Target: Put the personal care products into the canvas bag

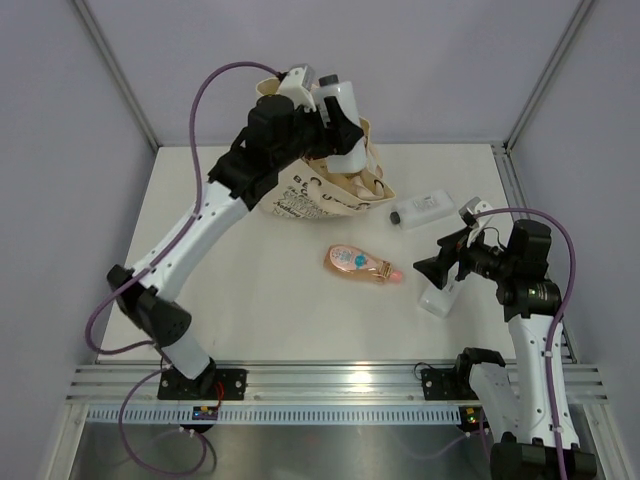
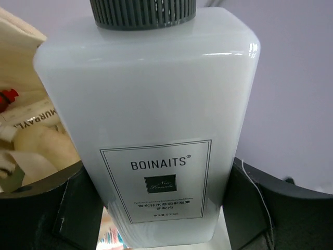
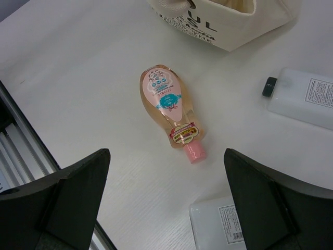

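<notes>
My left gripper [image 1: 335, 125] is shut on a large white bottle [image 1: 344, 120] with a grey cap and holds it above the open cream canvas bag [image 1: 322, 190] at the back. The bottle fills the left wrist view [image 2: 151, 130], with bag contents at the left edge. A pink-orange bottle [image 1: 357, 263] lies flat mid-table; it also shows in the right wrist view [image 3: 169, 107]. A flat white bottle [image 1: 423, 209] with a dark cap lies right of the bag. Another flat white bottle [image 1: 437, 298] lies under my open, empty right gripper [image 1: 430, 268].
The bag's lettered front [image 3: 208, 21] shows at the top of the right wrist view. Metal rails [image 1: 320, 385] run along the table's near edge. Frame posts [image 1: 120, 75] stand at the back corners.
</notes>
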Robot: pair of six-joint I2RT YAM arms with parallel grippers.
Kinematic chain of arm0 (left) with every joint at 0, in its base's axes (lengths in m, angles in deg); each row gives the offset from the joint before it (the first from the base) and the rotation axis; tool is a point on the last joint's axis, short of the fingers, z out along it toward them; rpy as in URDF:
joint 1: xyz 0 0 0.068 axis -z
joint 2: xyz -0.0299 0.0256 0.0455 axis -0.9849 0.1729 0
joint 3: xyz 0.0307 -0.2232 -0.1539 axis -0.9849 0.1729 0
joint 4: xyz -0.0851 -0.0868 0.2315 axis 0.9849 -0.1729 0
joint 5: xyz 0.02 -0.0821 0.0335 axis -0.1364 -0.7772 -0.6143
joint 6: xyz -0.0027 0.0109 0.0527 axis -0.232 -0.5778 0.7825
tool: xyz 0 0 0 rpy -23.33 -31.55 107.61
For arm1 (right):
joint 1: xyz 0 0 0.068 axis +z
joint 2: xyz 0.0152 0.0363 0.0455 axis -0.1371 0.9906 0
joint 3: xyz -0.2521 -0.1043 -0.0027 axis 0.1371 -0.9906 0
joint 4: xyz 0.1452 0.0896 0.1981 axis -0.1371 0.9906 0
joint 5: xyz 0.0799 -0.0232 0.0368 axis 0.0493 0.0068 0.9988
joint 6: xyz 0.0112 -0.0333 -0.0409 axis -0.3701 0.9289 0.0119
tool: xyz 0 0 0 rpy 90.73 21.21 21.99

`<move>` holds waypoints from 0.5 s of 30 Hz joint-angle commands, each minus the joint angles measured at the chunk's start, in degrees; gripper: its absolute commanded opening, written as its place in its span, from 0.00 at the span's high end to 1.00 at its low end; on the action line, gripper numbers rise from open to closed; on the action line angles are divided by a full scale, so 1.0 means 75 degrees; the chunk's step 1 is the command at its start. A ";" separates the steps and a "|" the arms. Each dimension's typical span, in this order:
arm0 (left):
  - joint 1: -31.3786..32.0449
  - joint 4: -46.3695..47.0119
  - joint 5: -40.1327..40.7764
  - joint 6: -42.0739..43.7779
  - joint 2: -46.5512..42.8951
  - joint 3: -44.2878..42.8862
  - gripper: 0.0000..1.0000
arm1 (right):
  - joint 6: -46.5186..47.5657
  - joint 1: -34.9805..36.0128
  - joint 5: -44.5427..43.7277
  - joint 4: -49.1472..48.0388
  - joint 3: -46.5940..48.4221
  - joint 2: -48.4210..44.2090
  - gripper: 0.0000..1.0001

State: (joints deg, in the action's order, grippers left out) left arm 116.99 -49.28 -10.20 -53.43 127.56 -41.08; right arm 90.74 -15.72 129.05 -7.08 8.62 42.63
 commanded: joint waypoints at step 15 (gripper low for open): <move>-0.1890 0.0685 0.1524 -0.1238 0.2043 -0.0286 0.46 | -0.0015 -0.0151 0.0212 -0.0332 -0.0022 -0.0051 0.01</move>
State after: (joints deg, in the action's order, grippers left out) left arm 105.74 -51.36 -1.46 -58.63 144.58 -40.56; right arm 90.63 -16.39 129.68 -7.23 8.60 42.08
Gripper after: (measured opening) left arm 0.767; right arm 0.993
